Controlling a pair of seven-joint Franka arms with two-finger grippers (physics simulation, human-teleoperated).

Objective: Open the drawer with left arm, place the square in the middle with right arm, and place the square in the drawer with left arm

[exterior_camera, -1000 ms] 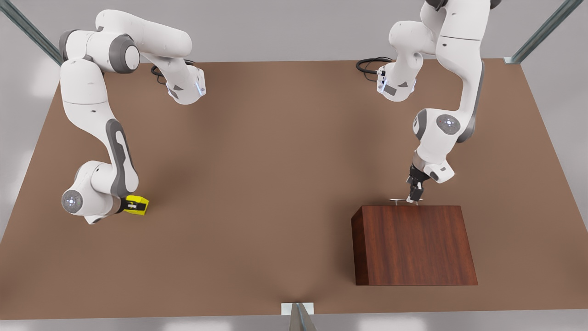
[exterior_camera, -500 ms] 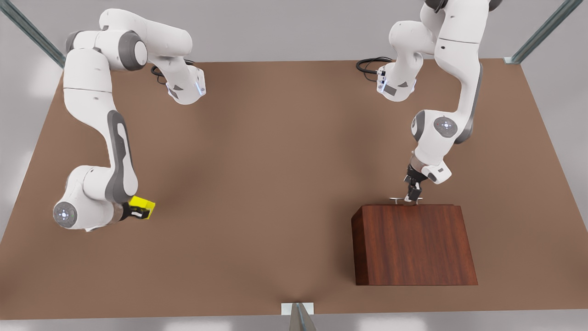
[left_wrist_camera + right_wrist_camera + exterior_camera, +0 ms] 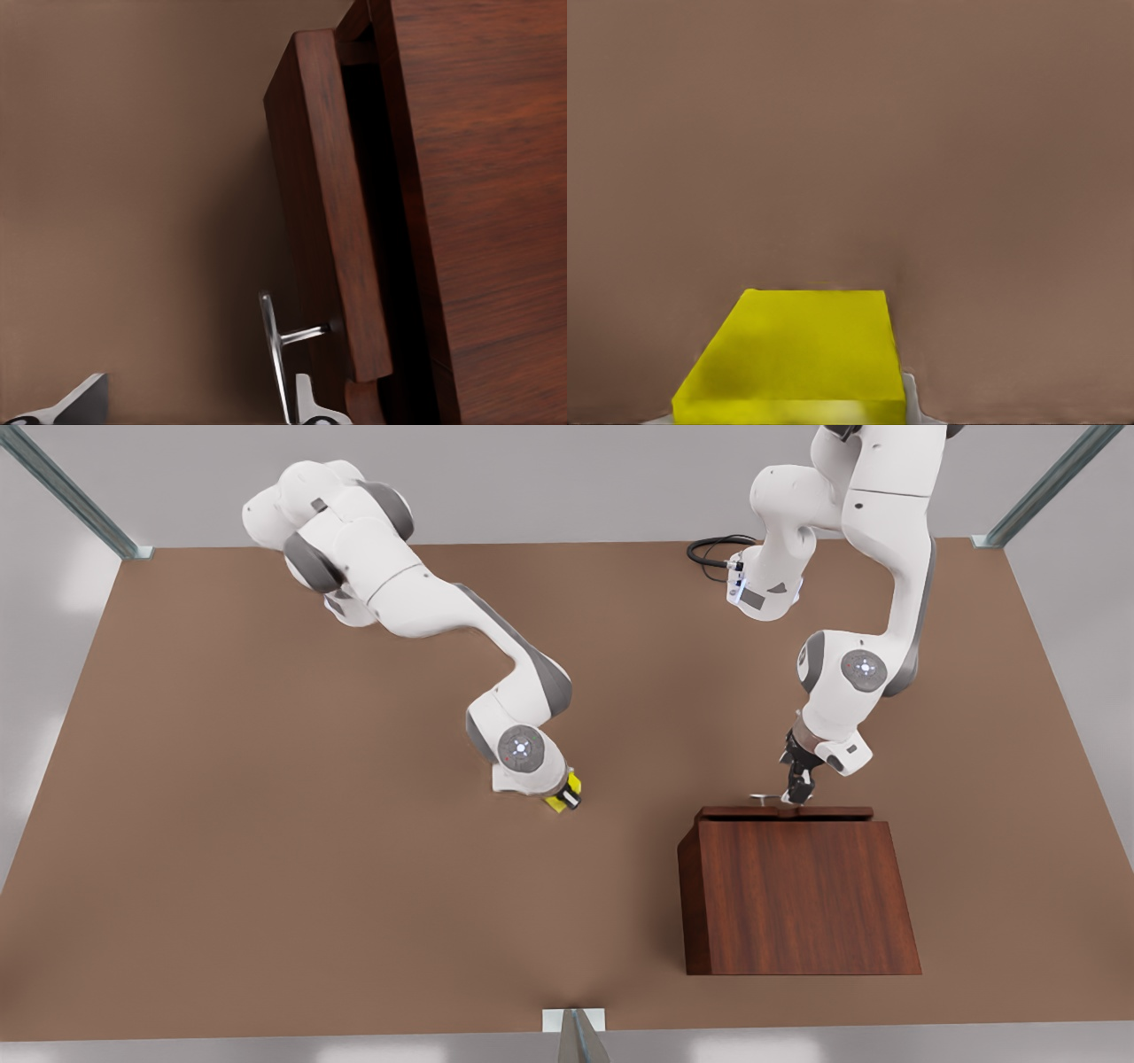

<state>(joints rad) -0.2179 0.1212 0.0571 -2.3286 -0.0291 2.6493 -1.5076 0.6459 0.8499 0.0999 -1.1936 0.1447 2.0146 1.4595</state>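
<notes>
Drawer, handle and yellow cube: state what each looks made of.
The drawer looks like dark reddish-brown wood with a smooth, low-sheen finish; lengthwise grain streaks run along its front, matching the box. Being a render, veneer or solid cannot be told. The handle looks like polished metal: thin, silver, with bright highlights. The yellow cube looks like matte plastic or painted material: uniform colour, no grain, soft shading.

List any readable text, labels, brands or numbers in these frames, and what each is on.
None: no readable word, number or brand anywhere.
The wooden box and its drawer: plain wood grain.
The square, shut in the right gripper: plain yellow.
The left gripper at the handle: unmarked.
Arm joints carry small light dots, not characters.
The tabletop: bare brown.
</notes>
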